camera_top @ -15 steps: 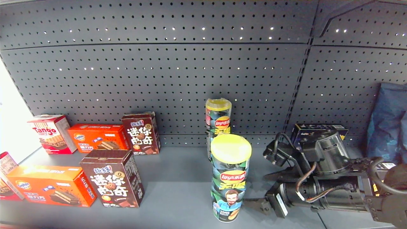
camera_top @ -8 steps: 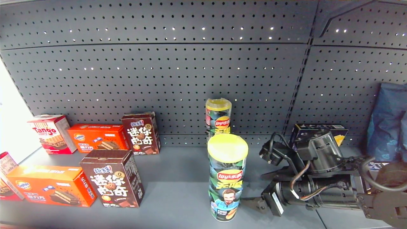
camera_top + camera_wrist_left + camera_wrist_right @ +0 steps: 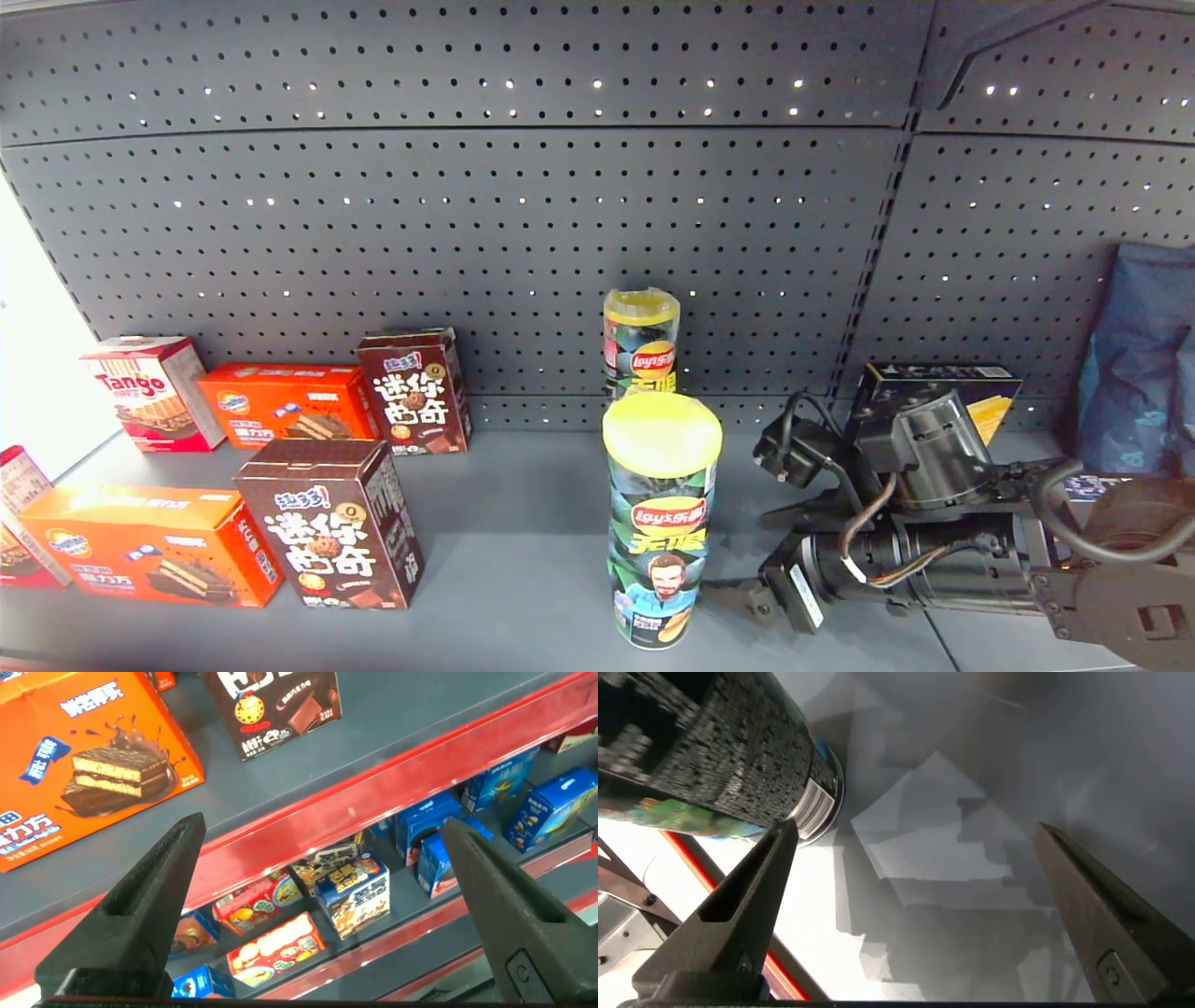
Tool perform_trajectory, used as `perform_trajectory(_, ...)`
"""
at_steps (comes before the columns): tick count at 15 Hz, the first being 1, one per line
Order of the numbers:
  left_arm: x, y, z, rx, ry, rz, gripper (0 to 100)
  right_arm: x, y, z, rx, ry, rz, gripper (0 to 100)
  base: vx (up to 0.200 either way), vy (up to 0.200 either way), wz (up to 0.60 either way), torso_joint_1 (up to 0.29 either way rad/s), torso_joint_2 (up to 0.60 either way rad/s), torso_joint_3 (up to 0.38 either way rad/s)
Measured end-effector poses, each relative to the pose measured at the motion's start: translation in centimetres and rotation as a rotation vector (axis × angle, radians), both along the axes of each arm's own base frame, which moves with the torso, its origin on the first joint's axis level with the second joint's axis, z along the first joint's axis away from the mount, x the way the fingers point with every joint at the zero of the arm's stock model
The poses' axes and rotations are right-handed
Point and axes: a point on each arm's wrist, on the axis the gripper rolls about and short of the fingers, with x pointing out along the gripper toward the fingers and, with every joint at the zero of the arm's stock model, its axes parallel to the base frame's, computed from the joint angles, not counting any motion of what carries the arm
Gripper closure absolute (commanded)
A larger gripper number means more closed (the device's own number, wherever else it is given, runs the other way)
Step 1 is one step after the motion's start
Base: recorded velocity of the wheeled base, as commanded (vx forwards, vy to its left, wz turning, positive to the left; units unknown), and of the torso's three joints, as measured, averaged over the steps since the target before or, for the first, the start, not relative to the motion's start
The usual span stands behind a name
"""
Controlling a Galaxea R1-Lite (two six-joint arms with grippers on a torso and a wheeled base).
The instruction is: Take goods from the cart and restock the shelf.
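Note:
A tall chip can with a yellow lid (image 3: 661, 523) stands upright near the front of the grey shelf (image 3: 523, 523). A second, same-looking can (image 3: 640, 345) stands behind it against the pegboard. My right gripper (image 3: 742, 553) lies just right of the front can, open, with its near finger (image 3: 733, 593) by the can's base. The right wrist view has the can (image 3: 719, 756) beside one finger and nothing between the fingers of the gripper (image 3: 915, 915). My left gripper (image 3: 318, 905) hangs open over the shelf's red front edge (image 3: 374, 793).
Brown biscuit boxes (image 3: 331, 523) and orange cake boxes (image 3: 149, 546) fill the shelf's left side. A dark box (image 3: 934, 378) and a blue bag (image 3: 1139, 364) sit at the back right. Lower shelves hold small boxed goods (image 3: 350, 891).
The front can and my right arm have both shifted a little to the left along the shelf. The gripper has stayed open.

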Motion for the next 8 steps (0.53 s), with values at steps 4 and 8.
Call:
perform_trajectory(4,0.0,0.0,0.0,0.001,0.0,-0.001,0,-0.04,0.26,-0.28,-0.007,0.007,0.009,0,0.0,0.0,0.0,0.0,0.0,0.0)
perform_trajectory(8,0.0,0.0,0.0,0.001,0.0,0.0,0,-0.09,0.43,-0.35,-0.008,0.009,0.015,0,0.0,0.0,0.0,0.0,0.0,0.0)
